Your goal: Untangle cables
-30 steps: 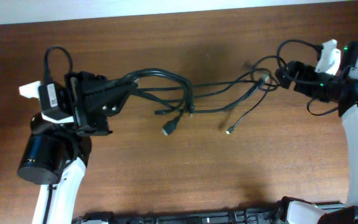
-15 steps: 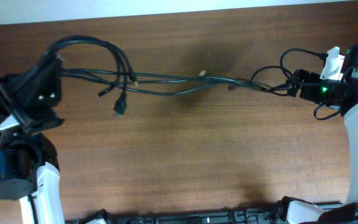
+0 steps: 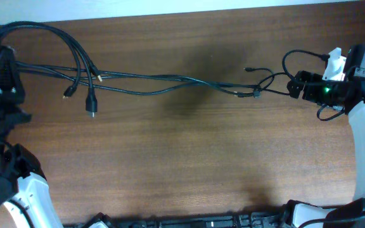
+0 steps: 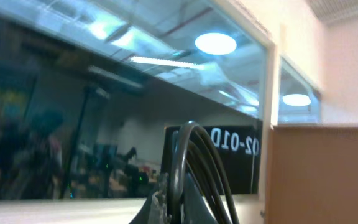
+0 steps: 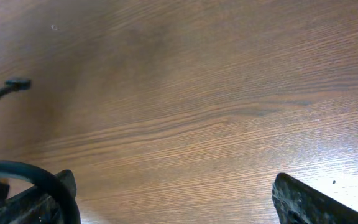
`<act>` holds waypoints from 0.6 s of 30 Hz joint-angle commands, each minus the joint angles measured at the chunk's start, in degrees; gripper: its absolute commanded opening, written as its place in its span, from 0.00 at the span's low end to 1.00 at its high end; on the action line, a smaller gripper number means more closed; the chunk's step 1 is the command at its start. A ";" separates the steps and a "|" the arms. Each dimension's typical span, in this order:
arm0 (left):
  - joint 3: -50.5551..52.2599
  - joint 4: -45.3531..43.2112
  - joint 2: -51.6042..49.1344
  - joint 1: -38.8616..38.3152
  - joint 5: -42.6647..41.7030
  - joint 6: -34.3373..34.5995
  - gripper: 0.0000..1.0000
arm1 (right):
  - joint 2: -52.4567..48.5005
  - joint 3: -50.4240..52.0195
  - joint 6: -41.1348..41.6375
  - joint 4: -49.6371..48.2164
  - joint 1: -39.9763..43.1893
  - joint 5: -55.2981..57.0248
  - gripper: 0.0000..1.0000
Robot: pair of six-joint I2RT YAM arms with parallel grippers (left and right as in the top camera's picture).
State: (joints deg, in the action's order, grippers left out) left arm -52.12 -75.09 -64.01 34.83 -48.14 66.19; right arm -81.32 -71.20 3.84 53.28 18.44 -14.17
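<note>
Several thin black cables (image 3: 163, 79) run taut across the wooden table (image 3: 182, 158) from the far left to the right. My left gripper (image 3: 5, 73) is shut on their looped left ends, which rise between its fingers in the left wrist view (image 4: 194, 162). Three plug ends (image 3: 92, 113) dangle below that loop. On the right the cables end in small plugs (image 3: 256, 93) just left of my right gripper (image 3: 294, 86). In the right wrist view that gripper (image 5: 173, 183) is open, with bare wood between its jaws. A black cord (image 5: 42, 180) curves past its left finger and a plug (image 5: 17, 83) lies further out.
The table's back edge meets a white wall (image 3: 170, 7) along the top. A thin black loop of robot wiring (image 3: 296, 56) arches above the right gripper. The left wrist camera faces a glass window and ceiling lights (image 4: 215, 43).
My left gripper has pulled the cable bundle far to the left and back, drawing the tangle out into a long taut line. The right gripper has stayed near the right end.
</note>
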 commanded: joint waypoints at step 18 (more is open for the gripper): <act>-1.07 14.60 -0.04 -12.24 4.31 0.09 0.00 | 0.15 -0.09 -12.00 -0.74 1.84 -12.26 0.99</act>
State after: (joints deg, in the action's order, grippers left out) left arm -52.23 -60.23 -64.47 28.99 -37.32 73.73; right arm -82.41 -71.20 -7.68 52.97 20.27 -21.54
